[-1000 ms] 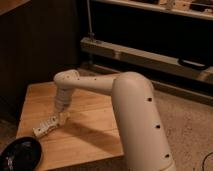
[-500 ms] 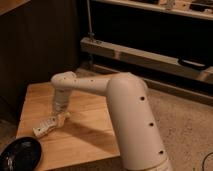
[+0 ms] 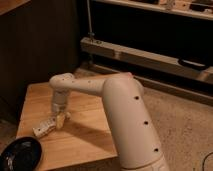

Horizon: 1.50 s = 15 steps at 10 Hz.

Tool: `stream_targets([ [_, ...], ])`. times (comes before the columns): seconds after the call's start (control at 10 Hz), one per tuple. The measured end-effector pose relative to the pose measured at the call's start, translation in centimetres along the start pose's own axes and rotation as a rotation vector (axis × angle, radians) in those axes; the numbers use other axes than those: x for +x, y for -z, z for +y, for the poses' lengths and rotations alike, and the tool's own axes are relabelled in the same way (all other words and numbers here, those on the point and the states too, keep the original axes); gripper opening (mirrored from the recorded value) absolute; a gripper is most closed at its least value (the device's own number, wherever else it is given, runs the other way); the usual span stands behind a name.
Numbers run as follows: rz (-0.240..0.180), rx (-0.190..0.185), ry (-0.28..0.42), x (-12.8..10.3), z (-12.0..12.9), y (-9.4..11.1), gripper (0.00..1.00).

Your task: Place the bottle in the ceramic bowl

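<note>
Looking down at a pale wooden table (image 3: 35, 100), we find the robot's thick white arm (image 3: 125, 115) reaching across it. Its two-finger claw (image 3: 61, 120) is lowered at the left part of the tabletop. The claw is released, fingers spread at the right end of a small slim white plastic bottle with dark label marks (image 3: 44, 129), and it grasps nothing yet. The bottle lies on its side on the wood, angled toward the front-left corner. A round, shallow, glossy black ceramic bowl (image 3: 22, 152) sits there, near the bottle but apart from it.

We judge the grasp to be the risky part. The bottle is round and lying flat, so a finger that lands on it off-centre could roll it away. A pinch this close to one end could let the far end droop or slip out during the lift. The bowl is shallow and seems close to the table's edge, so a high drop could bounce the bottle out, and a low sweep could nudge the bowl.

Behind the table stand a dark wooden wall panel (image 3: 40, 45) and a long metal rail (image 3: 150, 55). A speckled floor (image 3: 185, 125) lies to the right. We see nothing between bottle and bowl.
</note>
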Motion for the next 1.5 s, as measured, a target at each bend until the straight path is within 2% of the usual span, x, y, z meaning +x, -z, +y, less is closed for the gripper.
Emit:
stream_targets([
  [0.1, 0.001, -0.005, 0.001, -0.1, -0.1, 0.0, 0.55],
  [0.5, 0.004, -0.028, -0.001, -0.2, -0.4, 0.0, 0.14],
  [0.6, 0.004, -0.036, 0.000, -0.3, -0.4, -0.1, 0.08],
  [0.8, 0.003, -0.045, 0.004, -0.3, -0.4, 0.1, 0.06],
  [1.0, -0.008, -0.035, 0.019, -0.8, -0.4, 1.4, 0.06],
  [1.1, -0.018, -0.027, 0.037, -1.4, -0.2, 2.7, 0.06],
  [1.3, -0.040, -0.010, 0.110, -3.9, 0.6, 6.6, 0.06],
  [1.5, -0.057, -0.009, 0.194, -6.4, 1.8, 9.0, 0.06],
])
